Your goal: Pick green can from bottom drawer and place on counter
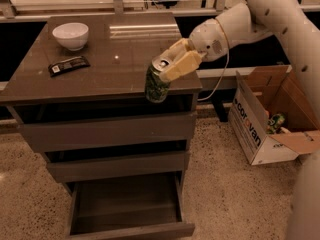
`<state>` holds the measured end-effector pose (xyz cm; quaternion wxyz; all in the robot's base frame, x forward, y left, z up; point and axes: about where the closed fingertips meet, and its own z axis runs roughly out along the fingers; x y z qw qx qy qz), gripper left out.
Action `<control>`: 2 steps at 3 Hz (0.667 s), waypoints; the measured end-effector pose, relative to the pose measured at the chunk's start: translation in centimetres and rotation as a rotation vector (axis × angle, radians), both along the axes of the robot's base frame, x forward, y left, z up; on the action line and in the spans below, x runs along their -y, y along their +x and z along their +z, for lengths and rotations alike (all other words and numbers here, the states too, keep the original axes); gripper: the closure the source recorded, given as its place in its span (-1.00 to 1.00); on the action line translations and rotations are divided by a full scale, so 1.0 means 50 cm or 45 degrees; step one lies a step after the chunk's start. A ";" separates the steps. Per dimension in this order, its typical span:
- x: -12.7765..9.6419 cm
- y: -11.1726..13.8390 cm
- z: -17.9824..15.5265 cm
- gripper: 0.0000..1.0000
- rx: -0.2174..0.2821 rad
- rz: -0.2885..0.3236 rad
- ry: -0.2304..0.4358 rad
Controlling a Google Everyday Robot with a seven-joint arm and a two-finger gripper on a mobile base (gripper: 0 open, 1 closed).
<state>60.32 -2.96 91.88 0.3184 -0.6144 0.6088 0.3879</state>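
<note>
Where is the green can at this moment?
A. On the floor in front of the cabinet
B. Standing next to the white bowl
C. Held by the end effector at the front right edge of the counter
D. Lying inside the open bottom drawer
C: the end effector grips the green can by its top at the front right edge of the counter, and the open bottom drawer holds nothing.
</note>
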 end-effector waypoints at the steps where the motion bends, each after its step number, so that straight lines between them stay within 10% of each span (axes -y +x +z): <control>1: -0.021 0.048 0.018 1.00 -0.035 0.029 -0.003; 2: -0.031 0.101 0.041 1.00 -0.053 -0.031 -0.032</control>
